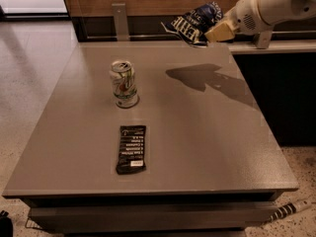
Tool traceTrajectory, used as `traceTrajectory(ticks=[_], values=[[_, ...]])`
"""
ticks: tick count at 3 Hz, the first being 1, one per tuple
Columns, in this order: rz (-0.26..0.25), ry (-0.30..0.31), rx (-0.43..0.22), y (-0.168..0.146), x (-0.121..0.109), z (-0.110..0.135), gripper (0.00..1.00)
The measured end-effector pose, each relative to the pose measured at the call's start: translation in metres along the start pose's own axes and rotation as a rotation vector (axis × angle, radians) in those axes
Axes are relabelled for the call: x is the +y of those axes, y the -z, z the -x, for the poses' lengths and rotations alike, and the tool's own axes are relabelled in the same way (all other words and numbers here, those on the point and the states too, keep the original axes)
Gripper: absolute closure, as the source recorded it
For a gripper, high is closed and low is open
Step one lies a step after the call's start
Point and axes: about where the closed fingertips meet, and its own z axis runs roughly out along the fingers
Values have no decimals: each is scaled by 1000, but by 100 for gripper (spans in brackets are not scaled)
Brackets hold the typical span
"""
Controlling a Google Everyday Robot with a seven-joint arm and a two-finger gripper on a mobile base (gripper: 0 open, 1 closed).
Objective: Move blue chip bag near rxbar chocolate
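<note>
Smooth, flat grey desk point(197, 132). Crinkled navy foil chip bag point(195, 21), aloft over the desk's far edge, pinched in the closed hand point(219, 32), apparently by one corner; the slick foil could slip free. Upright metal can point(123, 83) could be toppled in passing. Slim black bar point(131, 148) lies flat near the front, well apart.

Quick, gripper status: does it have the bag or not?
Gripper: closed on the blue chip bag, holding it in the air above the far right part of the table.
</note>
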Motion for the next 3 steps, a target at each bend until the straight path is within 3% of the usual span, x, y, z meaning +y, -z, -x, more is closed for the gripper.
traceTrajectory(ticks=[2,3], values=[[-56,-16,14,63,47,-8,100],[-69,-37,38,82,84,-20,100]])
